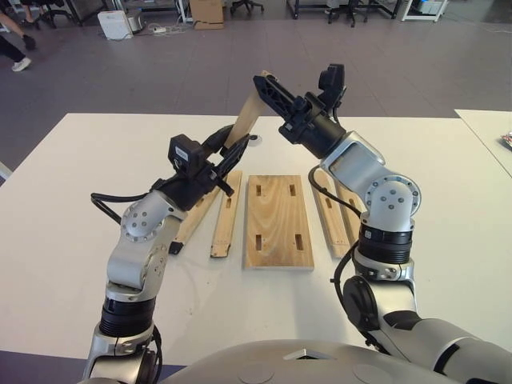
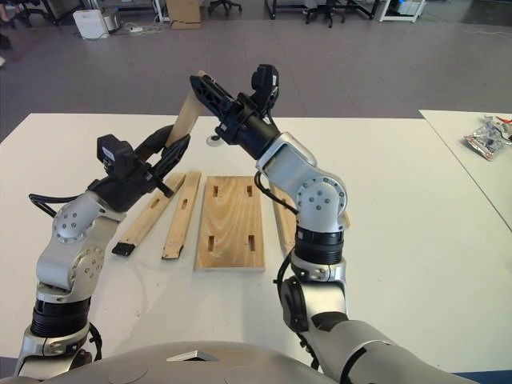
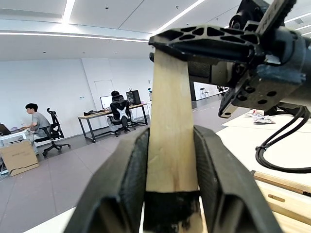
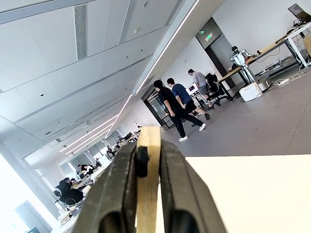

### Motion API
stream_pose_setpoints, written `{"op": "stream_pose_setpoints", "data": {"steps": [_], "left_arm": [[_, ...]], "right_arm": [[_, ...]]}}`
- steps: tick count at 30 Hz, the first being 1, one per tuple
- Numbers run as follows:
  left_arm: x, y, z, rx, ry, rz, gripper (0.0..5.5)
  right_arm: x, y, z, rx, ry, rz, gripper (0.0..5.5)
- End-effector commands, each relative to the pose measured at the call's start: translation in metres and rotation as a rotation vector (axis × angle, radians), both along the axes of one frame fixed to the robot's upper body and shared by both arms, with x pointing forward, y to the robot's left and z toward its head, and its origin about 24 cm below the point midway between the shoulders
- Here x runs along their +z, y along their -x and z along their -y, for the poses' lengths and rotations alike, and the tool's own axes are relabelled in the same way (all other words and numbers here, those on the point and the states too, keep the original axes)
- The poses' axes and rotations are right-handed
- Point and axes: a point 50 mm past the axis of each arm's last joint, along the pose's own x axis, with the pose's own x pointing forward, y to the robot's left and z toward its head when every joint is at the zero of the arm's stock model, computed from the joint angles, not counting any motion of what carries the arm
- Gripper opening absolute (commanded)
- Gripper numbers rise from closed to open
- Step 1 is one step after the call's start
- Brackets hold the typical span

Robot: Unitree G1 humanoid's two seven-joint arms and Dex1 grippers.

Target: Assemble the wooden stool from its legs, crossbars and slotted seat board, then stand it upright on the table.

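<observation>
Left gripper (image 3: 171, 145) clamped on the lower end of a wooden crossbar (image 1: 246, 112), one finger (image 3: 121, 184) pressed to each side; we note a dark cap on that end, sitting between the fingers. Right gripper (image 4: 148, 150) is closed over the upper end of the same crossbar, so both arms hold the one piece. We see the crossbar raised off the white table (image 1: 80, 200), tilted, its lower end towards the robot's left and its upper end higher and further to the right. Seat board (image 1: 278, 220) lies flat on the table in front of the robot, between the two arms, four slots facing up, touched by neither gripper. Just to the left of the board lie two wooden pieces side by side: a pale slat (image 1: 226, 212) next to the board and a second piece (image 1: 196, 216) with a dark end, partly under the left arm. To the right of the board we count two more slats (image 1: 328, 216), partly hidden behind the right arm
</observation>
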Motion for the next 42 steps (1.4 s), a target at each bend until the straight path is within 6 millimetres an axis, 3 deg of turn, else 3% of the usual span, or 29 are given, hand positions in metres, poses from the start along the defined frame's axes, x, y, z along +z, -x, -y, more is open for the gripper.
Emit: {"op": "stream_pose_setpoints", "data": {"steps": [1,3,6,9,13,16,21,25,33,42], "left_arm": [[0.001,-0.005,-0.012,0.123,0.057,0.007,1.3],[-0.003,-0.007,-0.019,0.189,0.082,-0.008,1.3],[-0.028,-0.005,-0.046,0.372,0.101,-0.09,2.08],[-0.052,0.009,-0.061,0.492,0.1,-0.165,2.12],[-0.061,0.025,-0.063,0.58,0.134,-0.185,2.12],[-0.064,0.034,-0.062,0.654,0.159,-0.189,2.12],[-0.065,0.041,-0.062,0.749,0.187,-0.189,2.12],[-0.064,0.043,-0.064,0.792,0.211,-0.186,2.8],[-0.061,0.044,-0.065,0.786,0.193,-0.189,2.83],[-0.059,0.042,-0.065,0.774,0.189,-0.178,2.83]], "right_arm": [[0.002,-0.006,0.003,-0.057,0.036,-0.003,0.44],[0.0,-0.011,0.008,-0.137,0.05,-0.018,0.44],[-0.007,-0.026,0.043,-0.508,0.204,0.033,0.42],[-0.015,-0.022,0.068,-0.702,0.299,0.082,0.42],[-0.039,0.001,0.085,-0.893,0.543,0.145,0.42],[-0.057,0.019,0.086,-0.899,0.666,0.105,0.42],[-0.069,0.024,0.079,-0.825,0.769,0.044,0.42],[-0.083,0.026,0.085,-0.806,0.803,-0.061,0.42],[-0.098,0.034,0.078,-0.777,0.786,-0.172,0.42],[-0.098,0.027,0.078,-0.829,0.797,-0.154,0.42]]}}
